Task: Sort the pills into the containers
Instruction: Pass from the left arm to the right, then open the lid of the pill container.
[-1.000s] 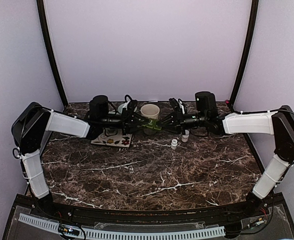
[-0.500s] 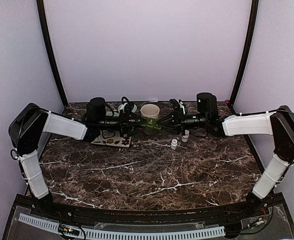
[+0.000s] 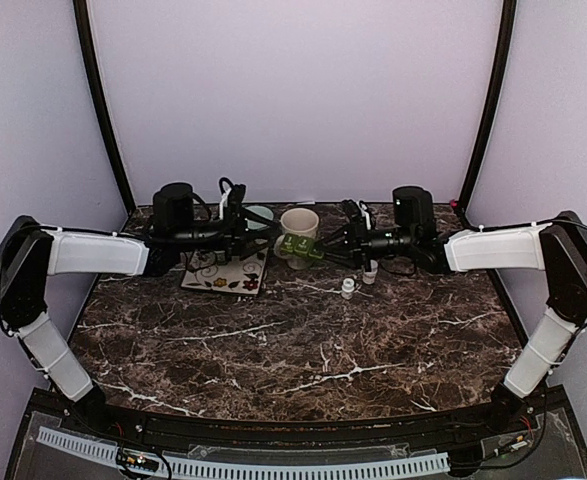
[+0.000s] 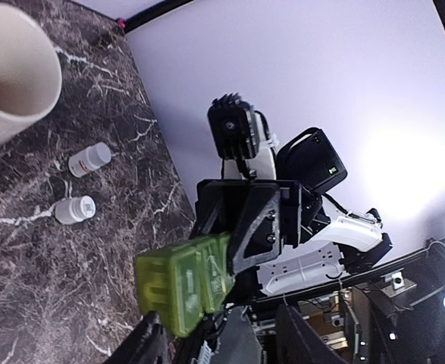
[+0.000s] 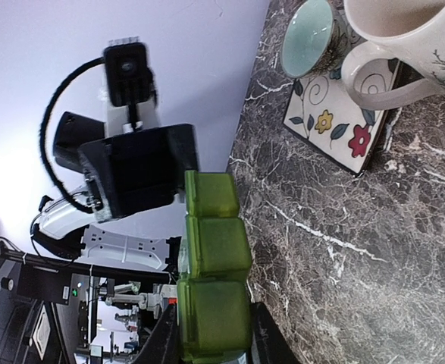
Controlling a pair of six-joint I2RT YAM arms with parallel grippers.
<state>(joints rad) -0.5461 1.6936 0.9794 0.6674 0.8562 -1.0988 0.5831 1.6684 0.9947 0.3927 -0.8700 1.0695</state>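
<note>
As the left end effector (image 4: 224,340) opens and withdraws empty, the right end effector (image 5: 213,337) alone clamps the green pill organizer (image 5: 216,250).

**Pill organizer in the air, two bottles on the counter**

I see a translucent green pill organizer (image 3: 301,247) (image 4: 186,282) (image 5: 214,265), a strip of boxy compartments in a row. Three show from the right wrist, and I can't make out any contents. It hangs clear of the counter (image 3: 303,350) near the back middle, roughly level, one end pinched in my right hand (image 3: 323,245) (image 5: 214,334). Two small white pill bottles (image 3: 348,288) (image 4: 75,209) sit close together on the counter, just right of it.
</note>
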